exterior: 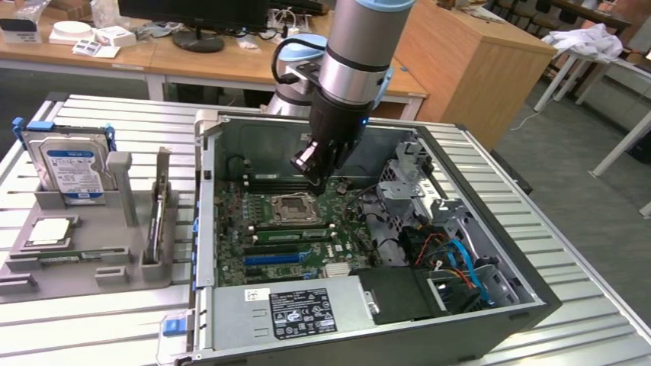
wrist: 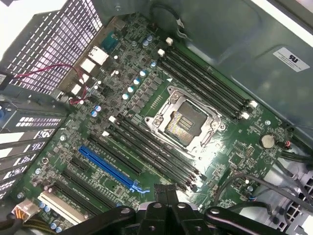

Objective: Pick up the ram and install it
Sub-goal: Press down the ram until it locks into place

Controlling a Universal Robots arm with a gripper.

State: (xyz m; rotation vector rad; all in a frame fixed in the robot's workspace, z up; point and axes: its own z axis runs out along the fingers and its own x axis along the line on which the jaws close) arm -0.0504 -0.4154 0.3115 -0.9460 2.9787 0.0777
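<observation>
End effector point(exterior: 317, 181) was clenched, nothing visibly held, inside the PC case point(exterior: 529, 297) just above the motherboard point(exterior: 351, 229) near the CPU socket point(exterior: 293, 206). The ram point(exterior: 160, 210), as far as could be judged, stood on edge in the grey fixture point(exterior: 81, 271) on the table point(exterior: 102, 335), well apart at the exterior view's left. Risk: w/ tip this low, a sideways move could strike socket pins or DIMM slots point(wrist: 151, 152); a clenched approach would knock the ram over.

The arm point(exterior: 358, 53) reaches steeply downward, its pincer point(exterior: 315, 181) closed with fingers together.
</observation>
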